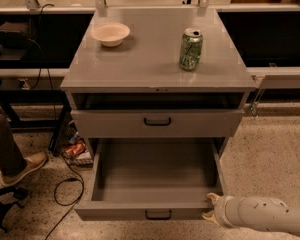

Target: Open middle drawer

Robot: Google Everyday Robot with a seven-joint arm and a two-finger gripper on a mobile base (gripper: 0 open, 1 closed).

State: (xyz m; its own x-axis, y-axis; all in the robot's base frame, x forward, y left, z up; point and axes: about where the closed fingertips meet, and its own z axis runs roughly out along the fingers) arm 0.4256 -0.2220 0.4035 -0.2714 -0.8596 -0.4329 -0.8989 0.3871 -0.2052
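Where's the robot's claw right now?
In the camera view, the robot's pale gripper sits bottom right, at the front right corner of the pulled-out grey metal middle drawer.

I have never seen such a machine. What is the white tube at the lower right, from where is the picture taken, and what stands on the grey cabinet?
The white tube is the arm of a mobile robot. At its end is the hand, the part that grasps. The hand is at the right front corner of the middle drawer, which is pulled far out and looks empty. I cannot tell whether the hand grips the drawer.

There is only one camera. It looks down at the cabinet from the front, but where it is mounted is not known.

On the cabinet top stand a pale bowl and a green can. The drawer above is out only a little. At the left, a person's shoe shows.
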